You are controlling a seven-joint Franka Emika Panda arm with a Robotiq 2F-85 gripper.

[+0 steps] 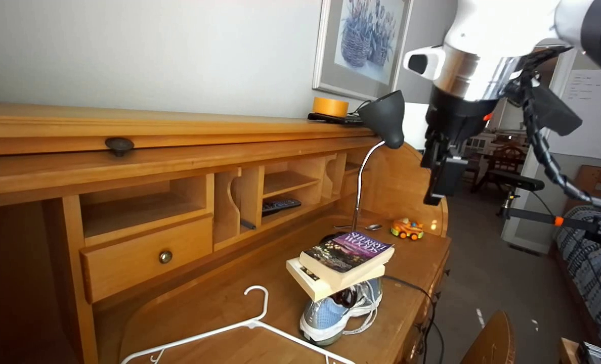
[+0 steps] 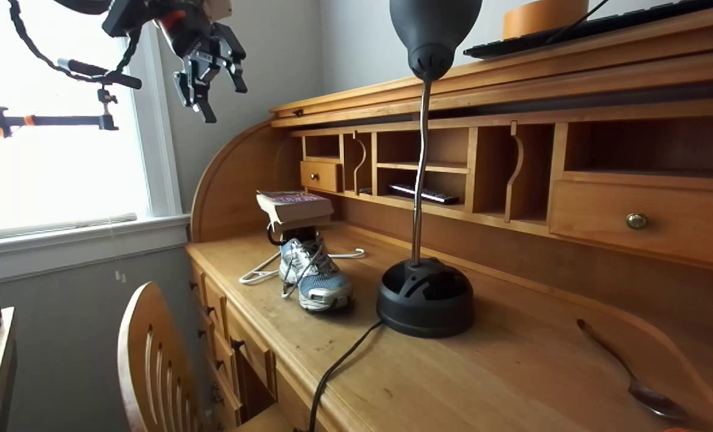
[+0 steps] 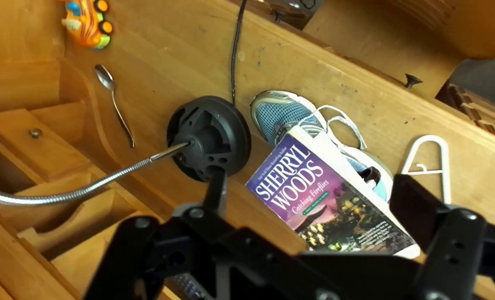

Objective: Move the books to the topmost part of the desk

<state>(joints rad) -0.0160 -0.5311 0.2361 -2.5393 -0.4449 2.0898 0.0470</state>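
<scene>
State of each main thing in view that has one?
gripper, open, empty
books, stacked above the sneaker
sneaker, upright
desk, rolltop raised
lamp, standing; lit or not unclear
spoon, lying on desk
hanger, lying on desk
toy car, on its wheels
remote, in a cubbyhole

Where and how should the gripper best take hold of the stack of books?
Probably by the short edges facing the hanger, coming level from that side. The stack of books is broad but thin and raised over the sneaker, so its thickness suits a pinch; the lamp crowds the opposite end. Clearance underneath is unclear.
</scene>
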